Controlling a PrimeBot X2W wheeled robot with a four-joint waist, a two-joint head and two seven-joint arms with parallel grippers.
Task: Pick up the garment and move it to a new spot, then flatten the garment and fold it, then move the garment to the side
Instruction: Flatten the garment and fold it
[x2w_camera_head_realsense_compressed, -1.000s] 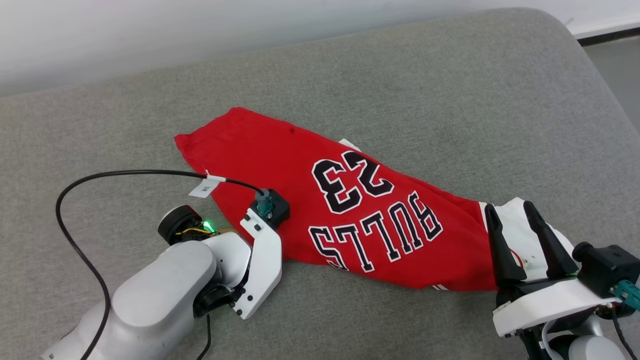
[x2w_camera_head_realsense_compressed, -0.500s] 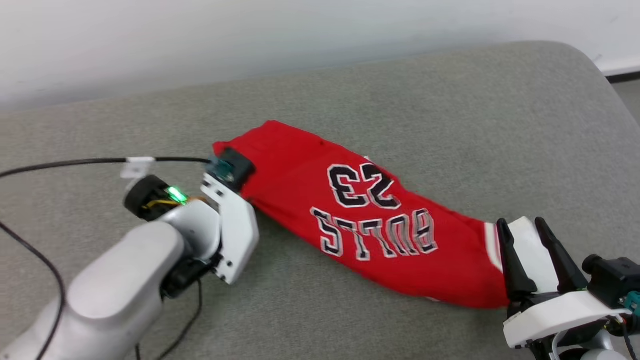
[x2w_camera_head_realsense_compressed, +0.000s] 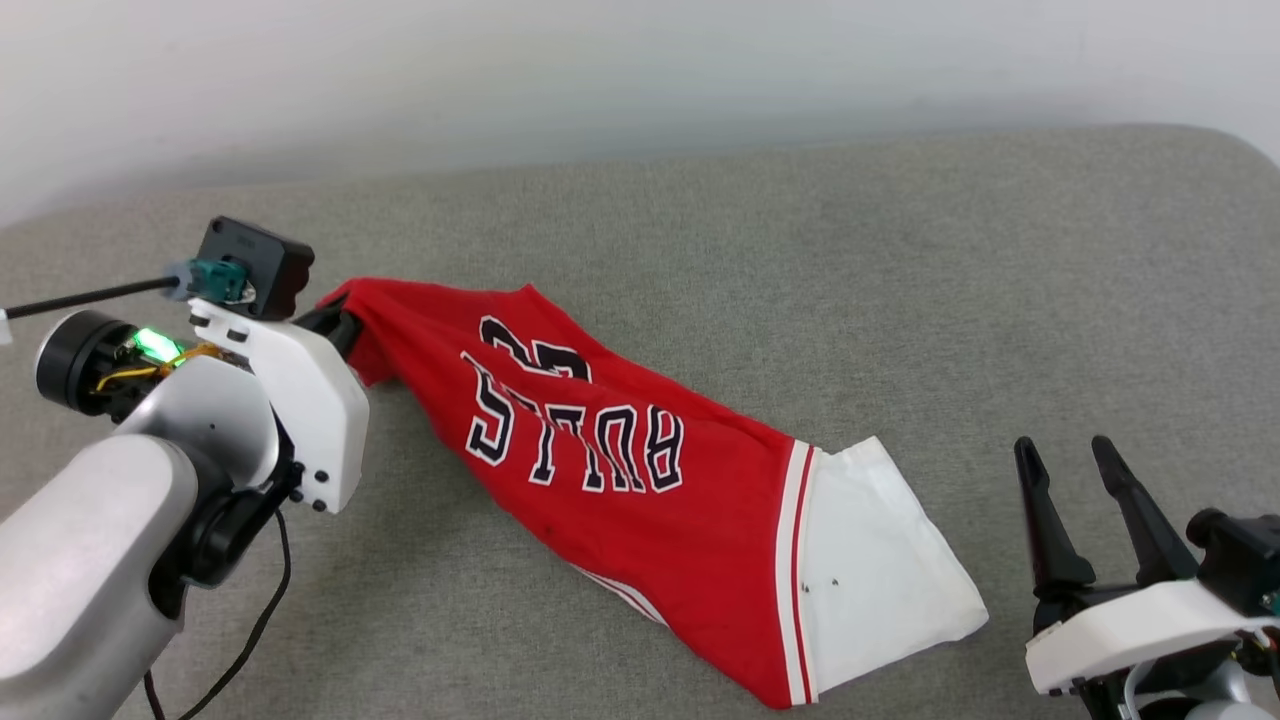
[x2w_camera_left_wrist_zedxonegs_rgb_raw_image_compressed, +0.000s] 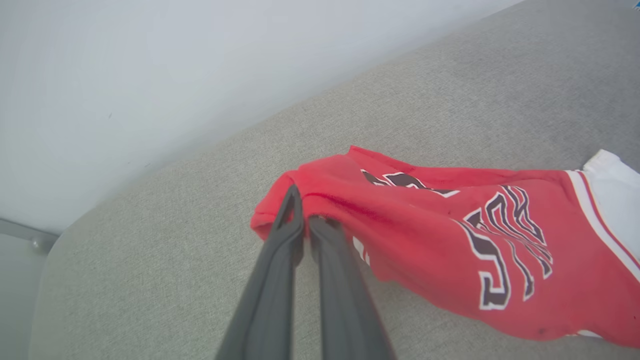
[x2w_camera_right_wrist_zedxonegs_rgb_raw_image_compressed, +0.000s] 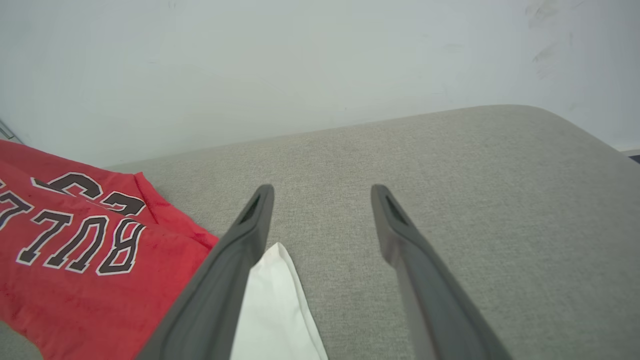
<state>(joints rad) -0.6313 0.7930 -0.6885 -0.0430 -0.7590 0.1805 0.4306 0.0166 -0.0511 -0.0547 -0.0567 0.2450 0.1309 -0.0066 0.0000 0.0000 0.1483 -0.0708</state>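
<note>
Head view: a garment (x2w_camera_head_realsense_compressed: 640, 500) — a red jersey shirt with a black, white-outlined "BULLS" print and a partly hidden number above it — lies stretched in a long diagonal band across a grey upholstered surface (x2w_camera_head_realsense_compressed: 900, 280), running from upper left to lower right. Its white sleeve (x2w_camera_head_realsense_compressed: 880, 570), edged with red stripes, lies flat at the lower right end. The left claw (x2w_camera_head_realsense_compressed: 335, 325) sits at the upper left end of the garment, its two dark fingers pinched together on a bunched red corner of the fabric; that corner is raised well up while the rest trails down onto the surface. Left wrist view shows the grip close up: the fingers nearly meet, with a fold of red cloth caught between their tips. The right claw (x2w_camera_head_realsense_compressed: 1062, 448) is at the lower right, fingers spread wide and holding nothing, just beside the white sleeve. A pale wall (x2w_camera_head_realsense_compressed: 640, 80) rises behind the surface. A black cable (x2w_camera_head_realsense_compressed: 90, 297) runs off leftward from the left wrist.
</note>
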